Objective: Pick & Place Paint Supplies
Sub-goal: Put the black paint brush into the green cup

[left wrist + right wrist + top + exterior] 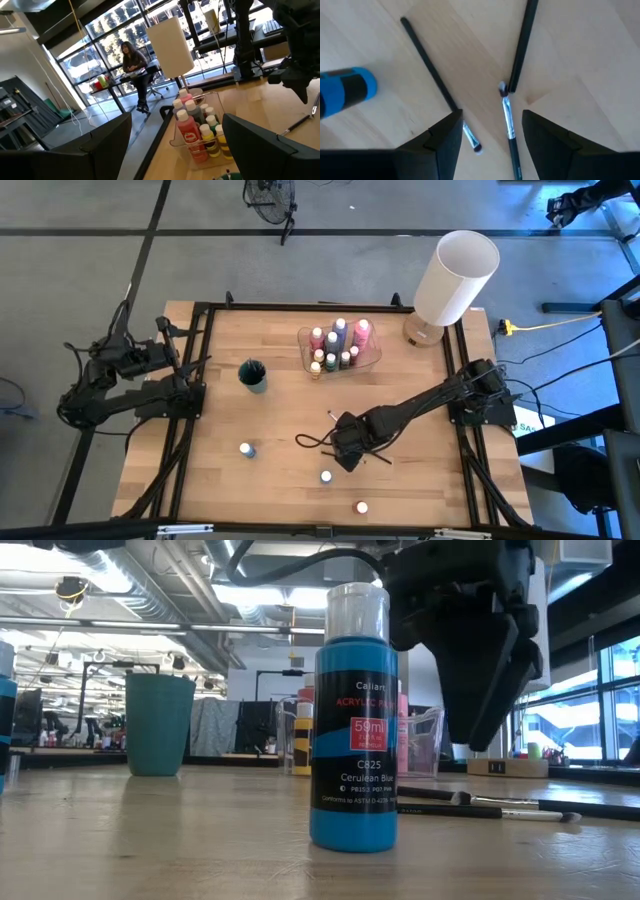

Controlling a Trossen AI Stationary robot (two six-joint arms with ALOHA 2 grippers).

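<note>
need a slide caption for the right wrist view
Right hand, open, hovering over three paintbrushes on the wooden table, a blue paint bottle off to one side.

A big white cylindrical lamp (pixel 455 277) stands on a round wooden base at the far right corner of the light wooden worktop (pixel 280 430). A teal cup (pixel 253 374) sits left of centre, well apart from the lamp. Near the far edge a clear plastic tray (pixel 371 356) rests between cup and lamp. A yellow cable (pixel 560 324) runs over the grey floor on the right. In the room behind, a person (pixel 134 67) sits at a desk by large windows.
</note>
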